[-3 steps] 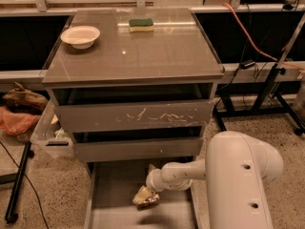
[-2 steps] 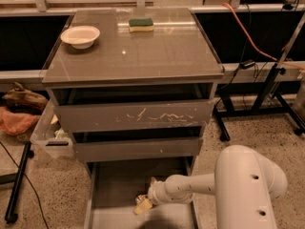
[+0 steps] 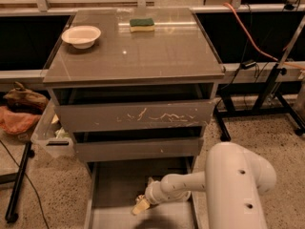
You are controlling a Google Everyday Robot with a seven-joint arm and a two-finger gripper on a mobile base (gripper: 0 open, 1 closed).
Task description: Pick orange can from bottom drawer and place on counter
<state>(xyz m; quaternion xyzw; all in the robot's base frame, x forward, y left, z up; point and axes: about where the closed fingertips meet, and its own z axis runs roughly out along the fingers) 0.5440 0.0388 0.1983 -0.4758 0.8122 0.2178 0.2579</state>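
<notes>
The bottom drawer is pulled out at the foot of the cabinet, and its flat grey floor shows. My gripper reaches low into it from the right, near the drawer's front middle, on the end of my white arm. I cannot make out the orange can; it is hidden or out of view around the gripper. The counter is the glossy grey-brown top slab above.
A white bowl and a green-and-yellow sponge sit at the back of the counter. The scratched drawer and the narrow middle drawer overhang the bottom one. A plastic bin and a black stand leg are to the left.
My gripper has moved lower and toward the front of the bottom drawer, and the arm has stretched further left across it.
</notes>
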